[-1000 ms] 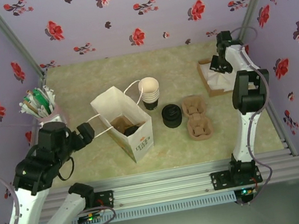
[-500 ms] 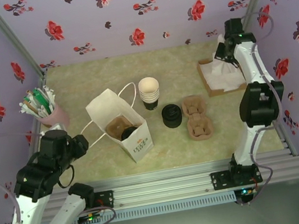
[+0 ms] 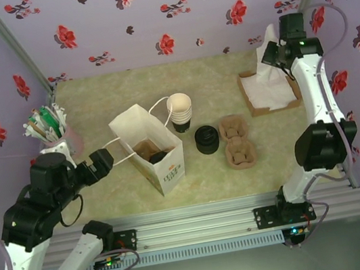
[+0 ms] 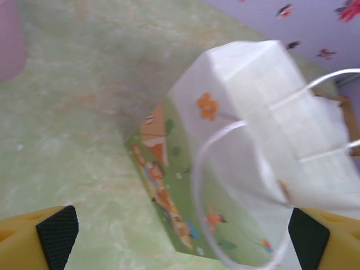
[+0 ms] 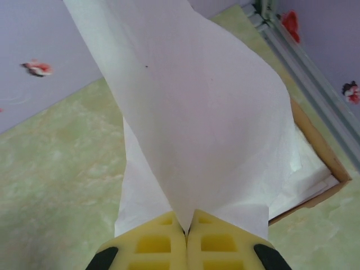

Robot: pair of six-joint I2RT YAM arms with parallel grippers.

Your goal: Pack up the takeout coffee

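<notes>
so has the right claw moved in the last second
yes, the right claw has moved off the napkin tray toward the back wall, lifting a white napkin with it

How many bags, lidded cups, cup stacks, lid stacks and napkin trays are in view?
bag: 1
lidded cup: 1, inside the bag
cup stack: 1
lid stack: 1
napkin tray: 1
Total: 5

left arm [image 3: 35, 213]: elbow bent, left of white paper bag [image 3: 170, 169]
left gripper [image 4: 183, 239]: jaws wide, beside bag
right arm [image 3: 313, 86]: extended, far right of bag
right gripper [image 5: 187, 228]: clamped on paper sheet [image 5: 197, 112]
</notes>
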